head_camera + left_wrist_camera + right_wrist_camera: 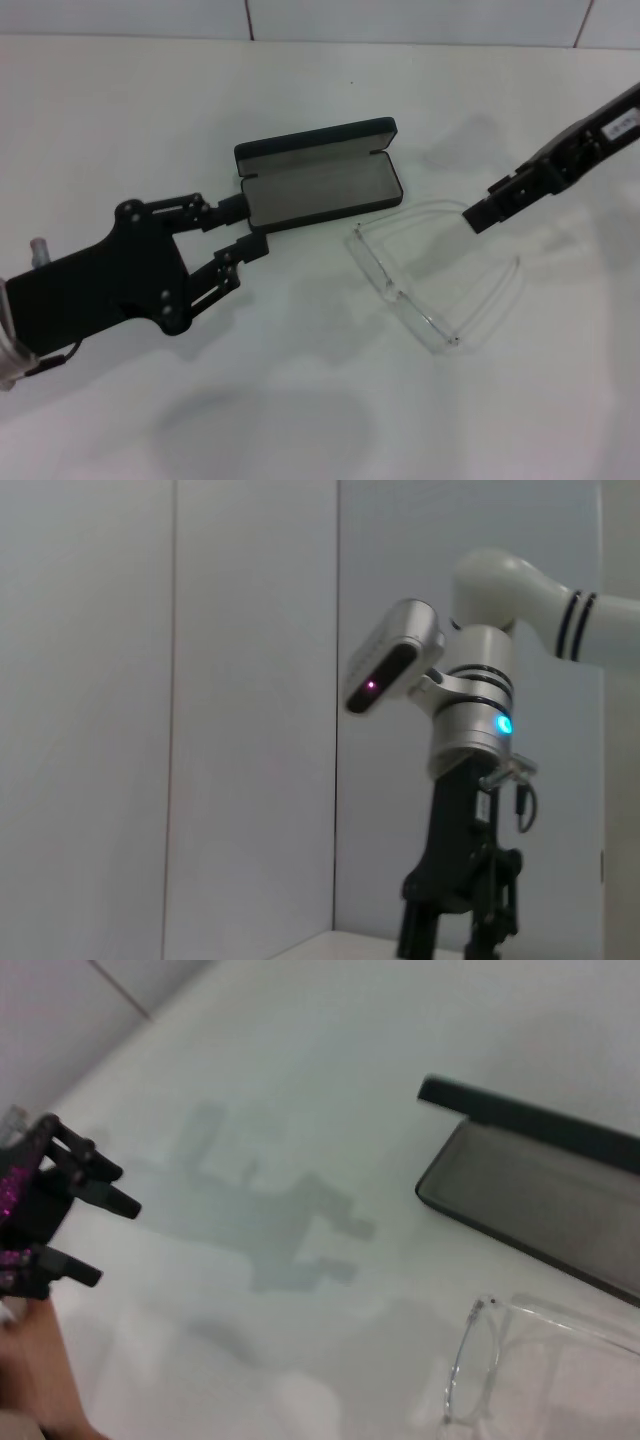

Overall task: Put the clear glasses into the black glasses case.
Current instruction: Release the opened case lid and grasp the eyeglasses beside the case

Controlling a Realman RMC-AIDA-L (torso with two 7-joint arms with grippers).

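L gripper (250,228) hangs at the left end of the black glasses case (318,175), fingers spread apart. One fingertip (232,207) is at the case's near-left corner in the head view, the other (258,246) just in front of that corner; both are well above the table. Nothing is held between them. The L arm runs back toward the lower-left edge of the head view.

R gripper (478,218) comes in from the upper right and hangs over the far arm of the clear glasses (420,290), w/ its tip well above that arm, not touching; can't tell if its fingers are apart or together. In the L wrist view the R gripper (452,920) points straight down at the table edge.

The case lies open, lid up at the back, grey lining showing, no contents inside. The glasses lie on the table just to the case's right-front, arms unfolded and pointing right, lens edge toward the robot. They're beside the case, not in it, w/ one corner near the case's front-right edge.

R wrist view shows the case (540,1175), part of the glasses (500,1360) and the L gripper (80,1225) farther off.
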